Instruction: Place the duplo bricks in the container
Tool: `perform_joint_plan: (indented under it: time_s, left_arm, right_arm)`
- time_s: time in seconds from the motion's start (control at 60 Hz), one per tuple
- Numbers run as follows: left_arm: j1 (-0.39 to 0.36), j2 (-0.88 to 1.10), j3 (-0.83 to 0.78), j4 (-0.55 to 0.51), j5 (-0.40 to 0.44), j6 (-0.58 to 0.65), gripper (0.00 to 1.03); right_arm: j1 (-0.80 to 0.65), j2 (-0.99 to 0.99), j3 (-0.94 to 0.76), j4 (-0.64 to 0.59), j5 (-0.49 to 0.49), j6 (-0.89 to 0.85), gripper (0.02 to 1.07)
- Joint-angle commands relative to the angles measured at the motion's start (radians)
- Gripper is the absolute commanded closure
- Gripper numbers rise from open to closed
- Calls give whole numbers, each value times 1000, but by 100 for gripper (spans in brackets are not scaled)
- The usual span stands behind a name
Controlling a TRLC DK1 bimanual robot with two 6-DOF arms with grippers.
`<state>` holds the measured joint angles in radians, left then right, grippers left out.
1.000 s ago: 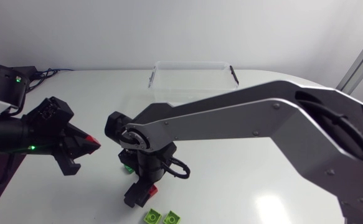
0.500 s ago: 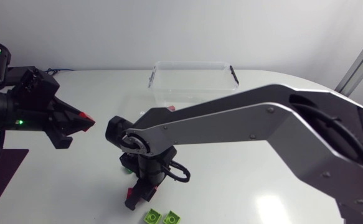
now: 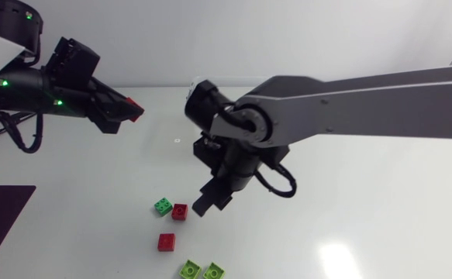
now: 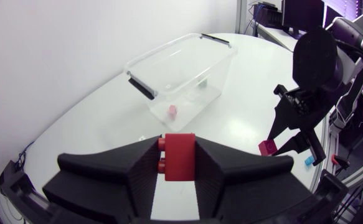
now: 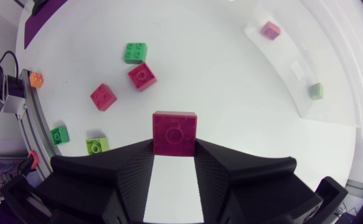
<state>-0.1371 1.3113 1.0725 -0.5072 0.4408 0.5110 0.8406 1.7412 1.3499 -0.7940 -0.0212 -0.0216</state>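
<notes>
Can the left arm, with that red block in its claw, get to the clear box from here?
Probably yes. From its wrist view the clear box lies ahead of the left gripper, seemingly open-topped, with bare table between; the right arm stands off to one side.

Clear container (image 4: 162,51), pink brick (image 4: 172,111) and green brick (image 4: 202,81) inside — several loose bricks (image 3: 166,242) outside, two red bricks (image 4: 179,155) gripped
</notes>
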Motion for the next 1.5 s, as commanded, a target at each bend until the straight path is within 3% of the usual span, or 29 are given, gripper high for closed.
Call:
perform_joint_plan:
  time_s: [0.0, 0.2, 0.367, 1.35, 1.417, 1.483]
  left_arm:
    - [-41, 59, 63, 29, 12, -58, 75]
    - [-130, 198, 182, 52, 12, -83, 75]
    - [-160, 284, 231, 101, 7, -100, 74]
    - [-211, 755, 676, 145, -43, -127, 70]
    - [-210, 781, 705, 145, -51, -127, 65]
    - [-206, 801, 730, 145, -57, -126, 51]
  right_arm:
    - [-54, -65, -28, -8, 12, 20, 81]
    - [-144, -154, -23, -25, 18, 17, 81]
    - [-192, -180, -11, -25, 18, 14, 81]
    - [-377, -149, 176, -28, 12, -5, 81]
    - [-387, -131, 198, -24, 9, -6, 81]
    - [-394, -109, 226, -17, 9, -9, 81]
